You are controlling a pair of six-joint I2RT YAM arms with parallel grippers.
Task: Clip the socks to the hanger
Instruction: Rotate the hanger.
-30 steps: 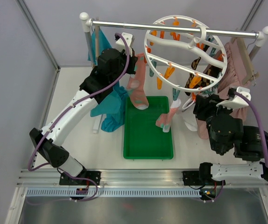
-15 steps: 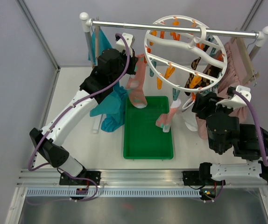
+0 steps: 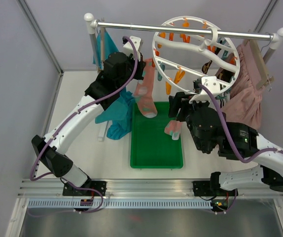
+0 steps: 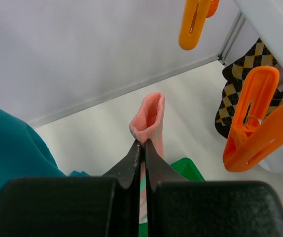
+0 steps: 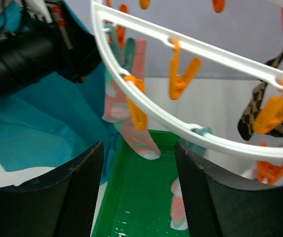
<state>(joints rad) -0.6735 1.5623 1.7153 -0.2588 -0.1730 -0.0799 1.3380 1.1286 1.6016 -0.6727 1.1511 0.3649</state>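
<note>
Step in hand, as I judge it: clip the held pink sock to the ring.

- Right tool point(image 5: 137, 148): jaws apart, nothing between them. It hangs over the far end of the green tray point(image 3: 156, 158), facing the rim of the hanger point(image 5: 240, 146).
- Second pink sock point(image 3: 175, 129): hangs over the tray, toe near the tray floor. Its clip is hidden behind the right arm.
- Left tool point(image 4: 142, 144): jaws together, clamped on the cuff of the pink sock point(image 4: 150, 116). The cuff stands up past the fingertips and the foot hangs down to the tray. It is held just beside the ring's left rim, not yet in any clip.
- Orange clip point(image 5: 136, 106): on the rim, just in front of the held sock, apparently free. It looks the best target.
- Argyle socks point(image 4: 240, 94): already hung on the ring's right side.

How to do it well (judgement):
1. Right tool takes the orange clip by its upper tails and squeezes until the lower jaws part.
2. The ring hangs from a hook and will likely swing, so press gently and square to the clip.
3. Left tool raises the cuff between the parted clip jaws, deep enough for two layers of fabric to be caught.
4. Right tool releases first. Left tool lets go only once the clip bites.

Risk: the teal garment point(image 3: 119, 116) hangs just beside the left arm and could snag.
</note>
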